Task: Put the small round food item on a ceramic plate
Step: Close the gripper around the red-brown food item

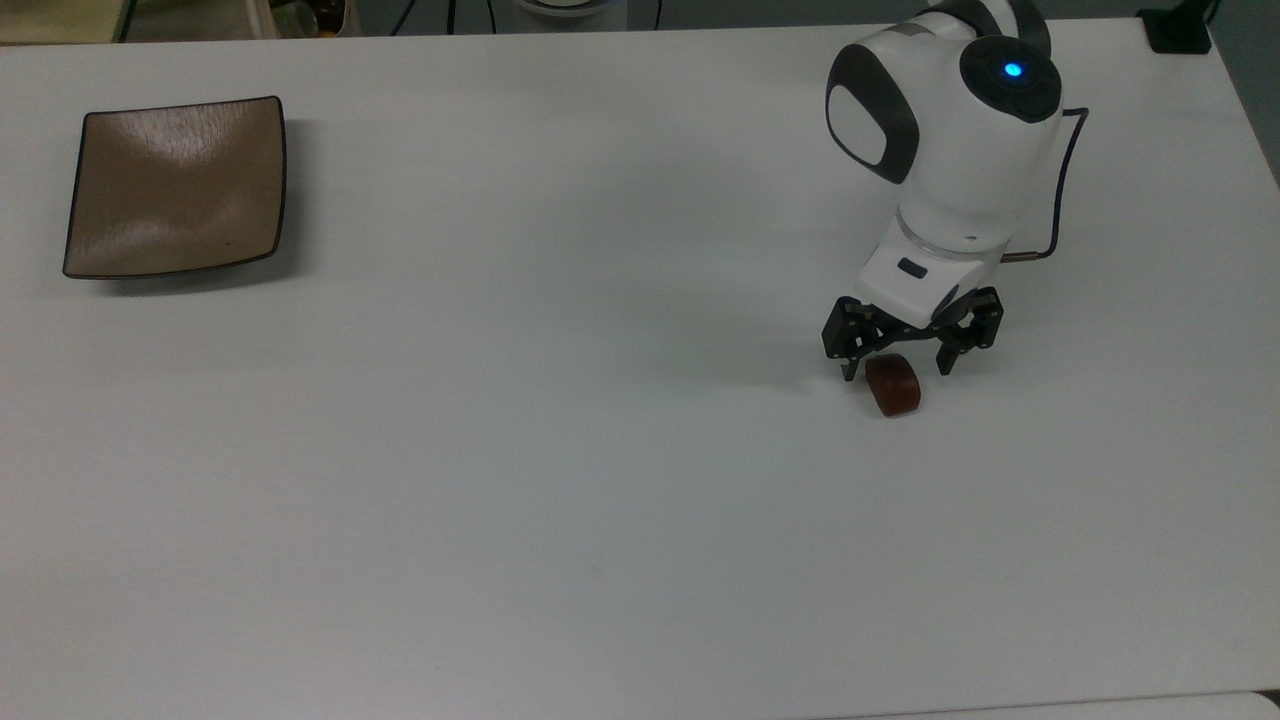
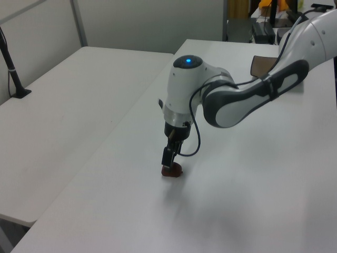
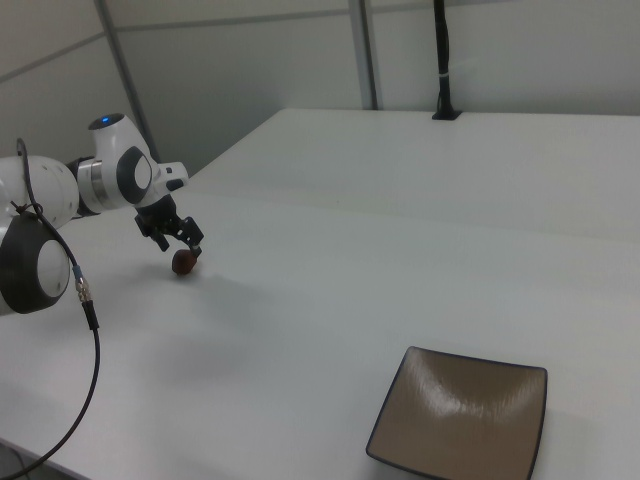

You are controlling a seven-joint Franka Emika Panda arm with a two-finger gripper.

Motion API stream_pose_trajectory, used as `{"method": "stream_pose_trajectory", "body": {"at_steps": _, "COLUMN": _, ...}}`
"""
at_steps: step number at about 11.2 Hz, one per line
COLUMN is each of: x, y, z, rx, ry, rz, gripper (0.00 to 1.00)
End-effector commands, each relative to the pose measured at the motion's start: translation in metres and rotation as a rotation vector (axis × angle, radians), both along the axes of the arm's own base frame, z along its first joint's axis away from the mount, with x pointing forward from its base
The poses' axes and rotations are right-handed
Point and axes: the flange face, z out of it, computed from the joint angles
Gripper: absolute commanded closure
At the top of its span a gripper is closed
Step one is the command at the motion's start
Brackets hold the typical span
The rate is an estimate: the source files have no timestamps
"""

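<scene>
The small round food item [image 1: 895,390] is a dark reddish-brown lump lying on the white table at the top view's right. My gripper [image 1: 896,374] is open and lowered over it, one finger on each side of its upper end. In the left view the gripper [image 2: 167,160] hangs just above the lump [image 2: 173,171], partly covering it. The right view shows the gripper [image 3: 180,250] standing over the food item [image 3: 184,264] too. The square tan ceramic plate [image 1: 175,185] sits empty far off at the top view's upper left, and near the front in the right view [image 3: 460,415].
The white table [image 1: 560,480] spreads wide and bare between the lump and the plate. A thin cable [image 1: 1062,180] loops off the wrist at the top view's right. A black post [image 2: 13,74] stands on the neighbouring table at the left view's left.
</scene>
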Motion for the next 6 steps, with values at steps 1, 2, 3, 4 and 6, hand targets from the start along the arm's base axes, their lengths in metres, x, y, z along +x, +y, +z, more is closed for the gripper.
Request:
{"method": "stream_pose_trajectory", "body": {"at_steps": 1, "x": 0.000, "y": 0.006, "z": -0.010, "rx": -0.010, "ry": -0.032, "rz": 0.001, "gripper": 0.00}}
{"method": "stream_pose_trajectory", "body": {"at_steps": 2, "x": 0.000, "y": 0.007, "z": -0.013, "rx": -0.011, "ry": -0.030, "rz": 0.001, "gripper": 0.00}}
{"method": "stream_pose_trajectory", "body": {"at_steps": 3, "x": 0.000, "y": 0.006, "z": -0.018, "rx": -0.015, "ry": -0.024, "rz": 0.001, "gripper": 0.00}}
{"method": "stream_pose_trajectory", "body": {"at_steps": 4, "x": 0.000, "y": 0.006, "z": -0.019, "rx": -0.016, "ry": -0.023, "rz": 0.002, "gripper": 0.00}}
{"method": "stream_pose_trajectory", "body": {"at_steps": 6, "x": -0.001, "y": 0.006, "z": -0.024, "rx": -0.012, "ry": -0.028, "rz": 0.007, "gripper": 0.19}}
